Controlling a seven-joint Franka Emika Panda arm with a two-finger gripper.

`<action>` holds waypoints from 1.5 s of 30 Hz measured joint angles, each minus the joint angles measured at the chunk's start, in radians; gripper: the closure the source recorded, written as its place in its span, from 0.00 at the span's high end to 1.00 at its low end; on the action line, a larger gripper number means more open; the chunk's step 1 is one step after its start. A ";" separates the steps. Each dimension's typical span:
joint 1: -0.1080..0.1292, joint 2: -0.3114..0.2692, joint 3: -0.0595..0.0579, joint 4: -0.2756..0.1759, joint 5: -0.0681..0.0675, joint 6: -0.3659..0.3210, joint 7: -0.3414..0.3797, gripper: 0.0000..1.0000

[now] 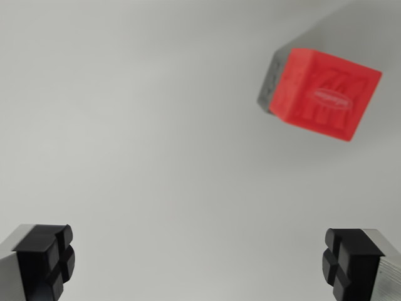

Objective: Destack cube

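Wrist view shows my fingers (200, 263) spread wide and released, holding nothing: one black rubber-padded fingertip (45, 260) on its grey metal jaw block at the wrist view's lower left, the other at the lower right. Between them lies only the plain pale grey table (138, 125).

The red plastic cube with a raised logo on its face (326, 94) sits in the upper right of the wrist view, well apart from both fingertips and tilted relative to my frame. On its left side I see a grey face with small dots, and above it a grey shadowy band; I cannot tell whether that is a second cube beneath it or just another side of the same block. The picture is blurred, so edges are soft.

What could go wrong, as I judge it: the cube is far off my centreline, so descending from here would close on empty table. Its rotation does not match my jaw line, so a clumsy approach could catch a corner and shove or topple the stack instead of lifting the top piece.

Count: two fingertips, one red cube clearly seen, one table.
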 joint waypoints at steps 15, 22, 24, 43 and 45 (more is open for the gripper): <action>-0.051 0.042 -0.050 -0.008 0.026 0.065 0.058 1.00; -0.079 0.071 -0.076 -0.003 0.044 0.095 0.084 1.00; -0.084 0.078 -0.078 -0.003 0.048 0.104 0.085 1.00; -0.090 0.222 -0.064 -0.024 0.105 0.263 0.058 1.00; -0.090 0.236 -0.062 -0.025 0.110 0.276 0.055 1.00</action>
